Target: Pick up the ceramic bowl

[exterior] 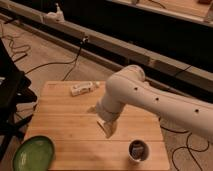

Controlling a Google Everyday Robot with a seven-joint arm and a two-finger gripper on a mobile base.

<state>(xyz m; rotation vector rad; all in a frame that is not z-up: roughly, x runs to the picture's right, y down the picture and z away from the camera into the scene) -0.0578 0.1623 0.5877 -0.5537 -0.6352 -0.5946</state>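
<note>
Tool: you have the pale tool [107,128] at the end of the white robot arm [150,97], pointing down over the middle of the light wooden desk [60,116], well above the boards.
Tool state: it is wide open, and it holds nothing.
Task thing: the wide, shallow, glossy green ceramic bowl [34,152] sits at the desk's near left corner in your view, well apart from the tool, lower and to its left. It lies flat, mouth up, with its darker rim just at the desk's edge.
Cup: a small dark cup [138,150] stands upright near the front edge, near the tool, below it and to its right in your view.
White item: a small white oblong object [84,88] lies toward the far edge of the desk, beyond the tool and a little to its left; what it is, you cannot tell.
Arm: it reaches in from the right of your view, its elbow bent above the far half of the desk.
Floor: black cables [55,60] trail across the floor beyond the desk.
</note>
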